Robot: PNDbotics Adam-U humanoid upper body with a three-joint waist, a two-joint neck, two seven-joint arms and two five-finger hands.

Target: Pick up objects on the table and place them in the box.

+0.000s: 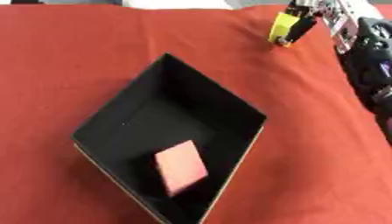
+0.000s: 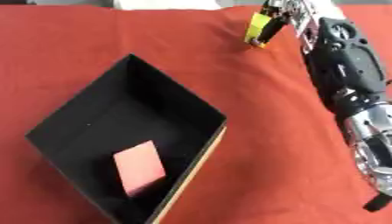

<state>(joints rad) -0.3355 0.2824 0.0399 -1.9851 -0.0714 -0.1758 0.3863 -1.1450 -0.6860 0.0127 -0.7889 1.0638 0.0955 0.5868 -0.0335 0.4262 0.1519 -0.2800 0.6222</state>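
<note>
Right now your black box (image 1: 115, 127) sits turned like a diamond on the red cloth (image 1: 69, 57), one corner pointing to twelve o'clock and its open top facing the camera. Its walls are matte black inside, straight and flat, and the rim along the four o'clock side shows a thin pale edge, like bare cardboard. Down in the box, toward its six o'clock corner, lies one pink block (image 1: 182, 169): a cube with a smooth, even face, tilted so one side runs roughly from eleven to five o'clock. Nothing else shows inside it.

Up at one o'clock from the box, well apart from it, your right hand (image 2: 285, 12) reaches in from the upper right corner. Its fingers are closed around a yellow block (image 2: 257, 27), a small boxy piece with plain, bright faces, held nearly upright and leaning a little. The block's lower end is yellow, with a dark fingertip over it, and sits close to the cloth; whether it touches the cloth you cannot tell from either view. The right arm (image 2: 348, 74) runs down the three o'clock edge, black glossy shells near the wrist and ribbed silver metal lower down.

The cloth is a plain rust-red fabric, soft-looking, with shallow folds near the far edge. Your left hand shows in neither view.
</note>
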